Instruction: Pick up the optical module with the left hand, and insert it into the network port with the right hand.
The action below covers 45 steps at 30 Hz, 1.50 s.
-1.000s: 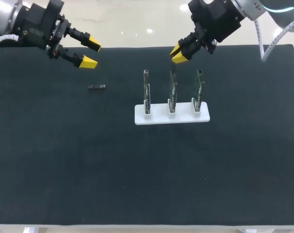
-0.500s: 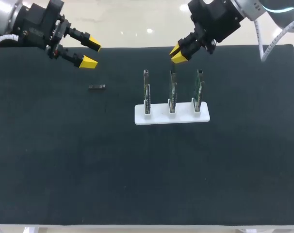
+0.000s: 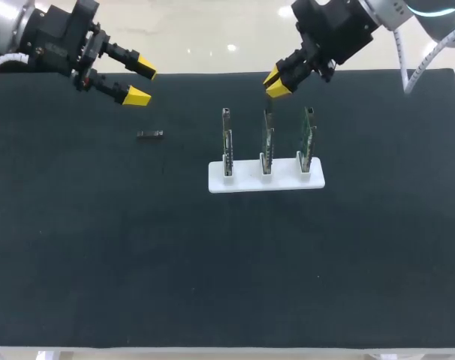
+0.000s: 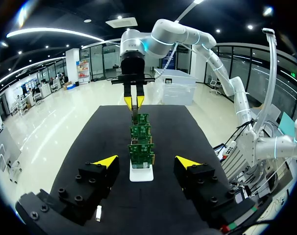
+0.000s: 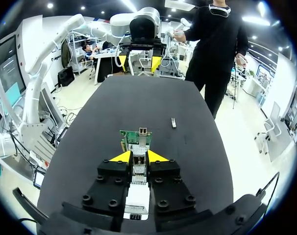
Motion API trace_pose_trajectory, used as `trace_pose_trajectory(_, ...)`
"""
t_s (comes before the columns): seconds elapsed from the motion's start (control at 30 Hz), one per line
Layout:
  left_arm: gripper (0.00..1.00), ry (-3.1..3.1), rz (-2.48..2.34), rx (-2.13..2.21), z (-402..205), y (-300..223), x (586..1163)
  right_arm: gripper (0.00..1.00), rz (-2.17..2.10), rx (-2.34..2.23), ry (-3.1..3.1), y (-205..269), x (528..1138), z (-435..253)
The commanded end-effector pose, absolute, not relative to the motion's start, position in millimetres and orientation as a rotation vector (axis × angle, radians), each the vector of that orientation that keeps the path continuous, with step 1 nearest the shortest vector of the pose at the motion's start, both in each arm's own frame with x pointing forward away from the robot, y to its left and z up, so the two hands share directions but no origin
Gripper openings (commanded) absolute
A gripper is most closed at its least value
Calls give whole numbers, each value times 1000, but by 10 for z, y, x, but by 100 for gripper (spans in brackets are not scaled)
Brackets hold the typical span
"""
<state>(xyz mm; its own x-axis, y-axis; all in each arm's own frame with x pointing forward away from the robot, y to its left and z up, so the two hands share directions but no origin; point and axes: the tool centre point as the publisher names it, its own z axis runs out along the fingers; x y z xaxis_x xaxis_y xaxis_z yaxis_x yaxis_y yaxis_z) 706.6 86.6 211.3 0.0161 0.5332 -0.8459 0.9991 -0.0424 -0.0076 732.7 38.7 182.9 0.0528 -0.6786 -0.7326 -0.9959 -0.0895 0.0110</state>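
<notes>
The optical module, a small dark bar, lies flat on the black table left of the boards; it also shows in the right wrist view. My left gripper hangs open above the table's far left, behind the module and clear of it. A white stand holds three upright green circuit boards, each with a network port on top. My right gripper hovers just above the middle board. Its fingers stand a narrow gap apart, and something is held between them. In the left wrist view the boards stand in a row ahead of the open gripper.
The black mat covers the whole table. The stand sits right of centre, and the table's near half holds no objects. A person stands beyond the far edge in the right wrist view, not reaching over.
</notes>
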Motion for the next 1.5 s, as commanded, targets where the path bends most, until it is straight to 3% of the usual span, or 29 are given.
trace_pose_trajectory(0.03,100,1590,-916,1651,2117,858,7074,0,808,-1823,1679,398,7342,1836)
trace_pose_trajectory(1.5,100,1590,-916,1651,2117,858,7074,0,793,-1805,1688,385,7319,1766)
